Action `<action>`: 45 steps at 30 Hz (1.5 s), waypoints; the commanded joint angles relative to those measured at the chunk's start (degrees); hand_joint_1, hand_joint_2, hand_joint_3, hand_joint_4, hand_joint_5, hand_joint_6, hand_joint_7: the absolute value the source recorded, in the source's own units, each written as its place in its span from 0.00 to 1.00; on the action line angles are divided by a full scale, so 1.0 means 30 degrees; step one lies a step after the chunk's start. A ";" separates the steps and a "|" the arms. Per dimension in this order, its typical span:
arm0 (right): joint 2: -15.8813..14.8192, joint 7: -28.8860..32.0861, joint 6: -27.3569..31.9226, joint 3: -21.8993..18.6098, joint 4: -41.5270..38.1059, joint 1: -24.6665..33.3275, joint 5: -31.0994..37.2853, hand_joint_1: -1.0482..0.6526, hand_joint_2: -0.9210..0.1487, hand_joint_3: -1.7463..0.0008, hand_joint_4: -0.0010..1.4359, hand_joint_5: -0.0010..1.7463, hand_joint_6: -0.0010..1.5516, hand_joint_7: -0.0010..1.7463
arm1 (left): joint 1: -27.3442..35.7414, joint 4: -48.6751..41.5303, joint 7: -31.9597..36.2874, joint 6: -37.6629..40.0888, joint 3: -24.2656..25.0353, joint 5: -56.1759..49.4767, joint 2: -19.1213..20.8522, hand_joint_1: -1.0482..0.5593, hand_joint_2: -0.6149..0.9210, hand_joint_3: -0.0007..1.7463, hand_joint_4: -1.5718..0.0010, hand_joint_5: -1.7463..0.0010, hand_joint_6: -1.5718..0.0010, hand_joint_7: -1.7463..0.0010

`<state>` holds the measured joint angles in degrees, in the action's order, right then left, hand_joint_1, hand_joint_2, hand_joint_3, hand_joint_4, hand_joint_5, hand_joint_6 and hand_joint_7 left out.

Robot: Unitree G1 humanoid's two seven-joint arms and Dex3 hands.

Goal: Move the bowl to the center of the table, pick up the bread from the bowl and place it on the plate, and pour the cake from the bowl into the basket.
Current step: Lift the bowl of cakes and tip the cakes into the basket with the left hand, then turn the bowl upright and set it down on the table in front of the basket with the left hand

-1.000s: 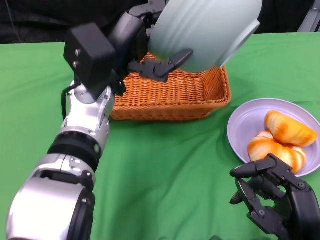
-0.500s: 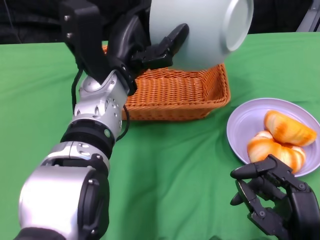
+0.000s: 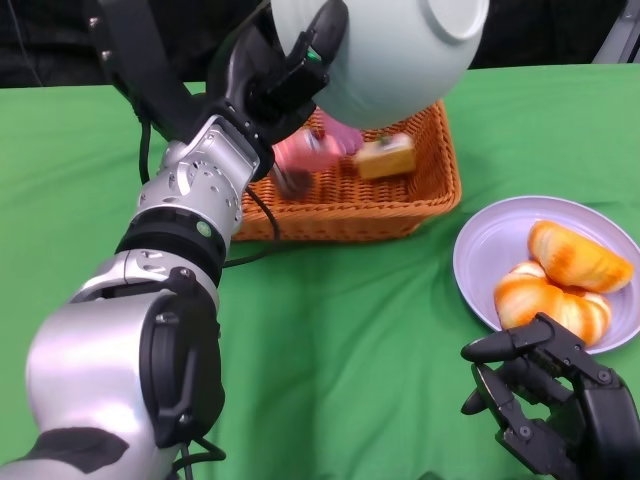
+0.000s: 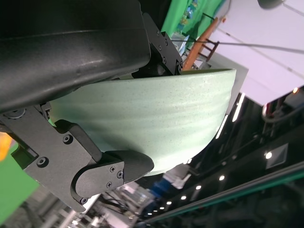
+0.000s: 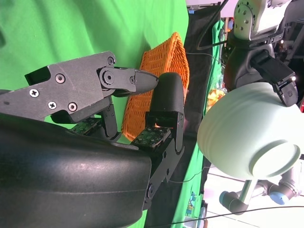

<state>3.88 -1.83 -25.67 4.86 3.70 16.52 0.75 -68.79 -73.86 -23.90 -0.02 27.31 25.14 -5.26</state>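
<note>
The green tabletop (image 3: 350,330) fills most of the head view. The left silver forearm (image 3: 190,200) crosses the left part of the frame from the lower left up to the top center, and it hides the left end of the basket (image 3: 400,200). Behind the far edge of the tabletop the background is dark.

The orange woven basket stands in the upper center of the head view. Inside it lie a pink cake piece (image 3: 315,150) and a yellow cake piece (image 3: 385,157), side by side, just under the bowl. The pale purple plate (image 3: 480,260) is at the right edge, near the basket but apart from it. On the plate lie two pieces of bread (image 3: 575,255), golden and white, touching each other.

The light green bowl (image 3: 385,50) is at the top center, in the air above the basket, turned over so that its base points to the upper right. The left robot hand (image 3: 280,80) is clamped on the rim of the bowl; in the left wrist view its fingers (image 4: 114,171) press on the outer wall of the bowl (image 4: 152,123). The right robot hand (image 3: 545,400) is at the lower right, just below the plate, with fingers curled loosely and apart, holding nothing. In the right wrist view this hand (image 5: 142,114) is empty, and the bowl (image 5: 251,128) shows far behind it.
</note>
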 commanded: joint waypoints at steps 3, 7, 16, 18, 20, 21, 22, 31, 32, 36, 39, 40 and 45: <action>-0.0165 -0.0054 -0.0097 -0.0092 0.0206 0.0319 -0.0191 0.55 0.07 0.73 0.50 0.83 0.43 0.68 | -0.1011 -0.0192 0.0955 0.0255 0.0650 0.0323 -0.0101 0.57 0.86 0.60 0.47 0.00 0.58 0.03; -0.0157 -0.0066 -0.0128 -0.0093 0.0254 0.0389 -0.0191 0.55 0.08 0.72 0.49 0.83 0.42 0.68 | -0.1131 -0.0292 0.1675 0.0596 0.1246 0.0576 -0.0259 0.57 0.83 0.63 0.46 0.00 0.60 0.01; -0.0181 -0.0115 -0.0118 -0.0169 0.0278 0.0396 -0.0217 0.55 0.08 0.71 0.48 0.84 0.42 0.69 | -0.1085 -0.0327 0.2502 0.1420 0.2151 0.1163 -0.0352 0.56 0.78 0.69 0.46 0.00 0.60 0.00; -0.0235 -0.0171 -0.0162 -0.0220 0.0204 0.0360 -0.0268 0.55 0.09 0.71 0.48 0.84 0.42 0.69 | -0.1043 -0.0315 0.2449 0.1741 0.2452 0.1434 -0.0306 0.56 0.78 0.69 0.47 0.00 0.61 0.01; -0.0270 -0.0179 -0.0247 -0.0258 0.0103 0.0316 -0.0221 0.55 0.09 0.71 0.48 0.84 0.41 0.69 | -0.1042 -0.0303 0.2351 0.2164 0.2819 0.1781 -0.0233 0.56 0.79 0.67 0.47 0.00 0.61 0.02; -0.0276 -0.0170 -0.0274 -0.0275 0.0069 0.0301 -0.0184 0.54 0.09 0.71 0.48 0.84 0.41 0.69 | -0.1056 -0.0300 0.2363 0.2356 0.2966 0.1962 -0.0199 0.56 0.79 0.66 0.46 0.00 0.60 0.03; -0.0277 -0.0183 -0.0282 -0.0287 0.0041 0.0286 -0.0191 0.54 0.09 0.71 0.48 0.84 0.41 0.69 | -0.1070 -0.0291 0.2451 0.2488 0.3051 0.2083 -0.0166 0.56 0.80 0.65 0.46 0.00 0.59 0.04; -0.0167 -0.0217 -0.0276 -0.0197 0.0088 0.0364 -0.0179 0.54 0.08 0.72 0.48 0.84 0.42 0.69 | -0.0958 0.0164 0.1566 0.1140 0.1398 0.0514 0.0293 0.57 0.81 0.63 0.45 0.00 0.56 0.07; -0.0145 -0.0208 -0.0221 -0.0178 0.0119 0.0386 -0.0187 0.54 0.08 0.72 0.48 0.84 0.42 0.69 | -0.0944 0.0296 0.0993 0.0747 0.0969 0.0131 0.0468 0.58 0.82 0.63 0.46 0.00 0.56 0.07; -0.0124 -0.0265 -0.0269 -0.0129 0.0086 0.0359 -0.0286 0.54 0.08 0.71 0.48 0.84 0.41 0.69 | -0.0957 0.0587 -0.0813 -0.0121 0.0077 -0.0579 0.1036 0.58 0.83 0.63 0.50 0.00 0.60 0.03; -0.0093 -0.0286 -0.0220 -0.0103 0.0115 0.0311 -0.0355 0.54 0.07 0.71 0.48 0.84 0.41 0.69 | -0.0896 0.1033 -0.2064 -0.1342 -0.1246 -0.1820 0.1736 0.56 0.80 0.63 0.48 0.00 0.54 0.07; -0.0085 -0.0286 -0.0182 -0.0105 0.0141 0.0295 -0.0373 0.54 0.07 0.71 0.48 0.84 0.41 0.69 | -0.0808 0.1247 -0.2405 -0.1866 -0.1724 -0.2289 0.1990 0.56 0.77 0.66 0.48 0.00 0.53 0.07; -0.0139 -0.0195 -0.0215 -0.0194 0.0143 0.0213 -0.0284 0.54 0.07 0.72 0.48 0.85 0.41 0.69 | 0.0029 0.2453 -0.4469 -0.3976 -0.3025 -0.3108 0.2791 0.54 0.71 0.71 0.49 0.00 0.55 0.04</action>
<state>3.83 -2.74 -25.86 4.75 3.73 17.25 0.03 -69.07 -68.43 -35.08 -9.44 19.16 16.48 1.97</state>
